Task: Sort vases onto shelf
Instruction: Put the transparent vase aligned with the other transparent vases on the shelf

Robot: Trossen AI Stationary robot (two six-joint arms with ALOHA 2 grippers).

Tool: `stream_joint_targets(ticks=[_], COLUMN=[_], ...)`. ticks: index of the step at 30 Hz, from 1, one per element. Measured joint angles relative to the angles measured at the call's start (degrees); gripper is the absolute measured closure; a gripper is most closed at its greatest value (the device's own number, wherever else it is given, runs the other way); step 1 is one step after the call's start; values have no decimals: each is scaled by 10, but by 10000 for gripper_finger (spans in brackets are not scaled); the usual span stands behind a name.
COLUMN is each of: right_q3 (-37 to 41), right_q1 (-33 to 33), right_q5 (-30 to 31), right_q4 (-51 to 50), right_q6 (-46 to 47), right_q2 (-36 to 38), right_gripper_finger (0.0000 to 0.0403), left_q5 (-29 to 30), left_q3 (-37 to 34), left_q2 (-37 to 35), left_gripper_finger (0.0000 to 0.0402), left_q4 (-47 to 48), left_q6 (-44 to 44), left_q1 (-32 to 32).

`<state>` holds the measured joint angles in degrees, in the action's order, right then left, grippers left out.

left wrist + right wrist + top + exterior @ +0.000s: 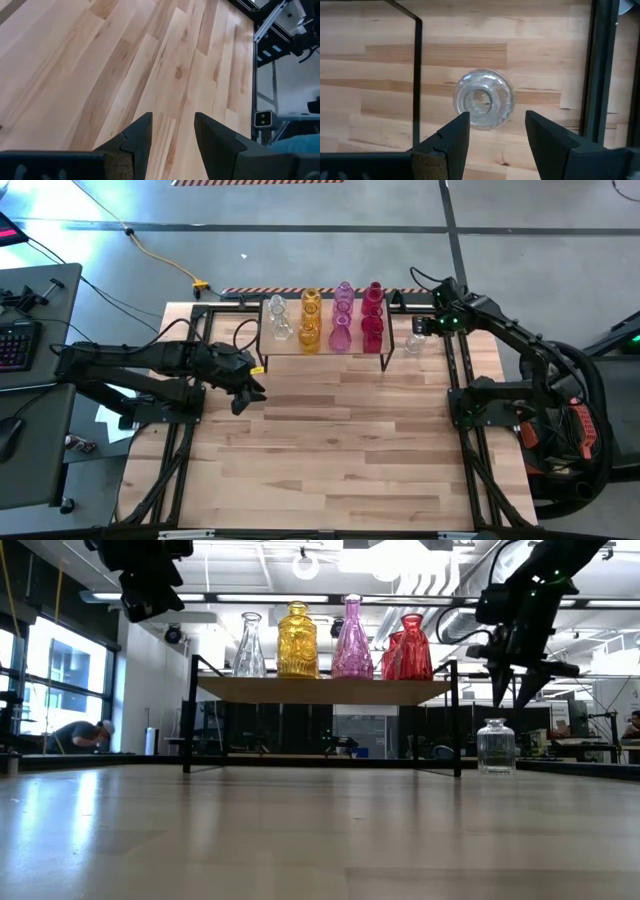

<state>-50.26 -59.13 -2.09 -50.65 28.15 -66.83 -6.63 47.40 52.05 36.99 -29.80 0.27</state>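
Observation:
The shelf (325,352) stands at the table's far edge and carries clear (279,318), amber (310,322), pink (342,318) and red (372,320) vases in rows. One small clear vase (415,343) stands upright on the table just right of the shelf; it also shows in the low view (495,747) and from above in the right wrist view (483,100). My right gripper (515,698) hangs open above it, pointing down, clear of its mouth. My left gripper (248,388) is open over bare table left of the shelf.
A black shelf leg (417,75) stands close beside the lone clear vase, and the table's black frame rail (597,70) runs on its other side. Bare wooden planks (330,450) lie on the near side of the shelf. A person (85,735) bends far off in the room.

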Motion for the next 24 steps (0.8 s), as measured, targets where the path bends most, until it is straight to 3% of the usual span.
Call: stream_joint_targets(ticks=[12,24], right_q3=[0,0], right_q1=[3,52], right_q5=[7,65], right_q4=[3,11], right_q6=[47,129], right_q2=[0,-50], right_gripper_finger=[231,231], left_q5=[20,20], left_q3=[0,0], left_q2=[0,0], left_gripper_finger=[261,261], left_q4=[0,0], left_q6=[0,0], left_q1=[0,0])
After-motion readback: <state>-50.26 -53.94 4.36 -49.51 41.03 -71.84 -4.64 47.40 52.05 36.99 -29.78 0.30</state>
